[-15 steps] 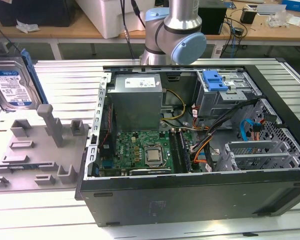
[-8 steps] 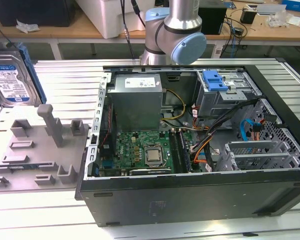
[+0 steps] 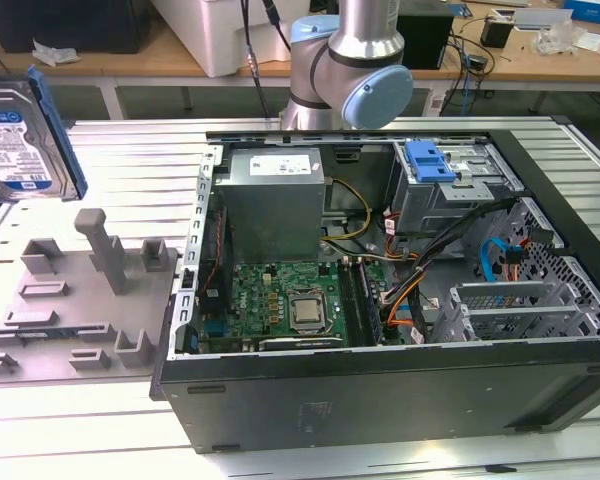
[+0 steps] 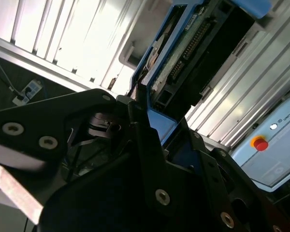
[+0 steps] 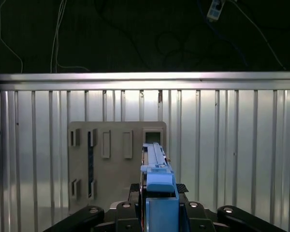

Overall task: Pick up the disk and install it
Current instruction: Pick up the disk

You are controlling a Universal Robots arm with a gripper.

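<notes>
Your tool [image 4: 147,118] is closed on the disk [image 4: 193,46]. In the second wrist view, its black fingers [image 4: 145,140] pinch the blue plastic frame at one end of the disk. The rest of the disk sticks out past the fingertips, and you can see its bare underside and the row of pins on its plug. In the first wrist view, you see the disk edge-on. It pokes straight out from between the two sides of the tool, with the blue frame closest to the tool. Beyond the far end of the disk, a grey holder plate [image 5: 116,145] with small slots and pegs lies flat on the ribbed metal desk [image 5: 232,145]. In the exterior view, the disk stands on edge up in the air with its white-and-blue label showing. It is not touching the plate. The open computer case [image 3: 380,390] sits on the desk, well apart from the tool, on the far side of the plate. Inside the case are a green board [image 3: 280,300], a big grey power box [image 3: 275,200] and a grey drive cage [image 3: 450,190] with a blue latch [image 3: 427,160]. The cage is the part of the case farthest from the tool. The arm's base [image 3: 350,60] stands behind the case.
</notes>
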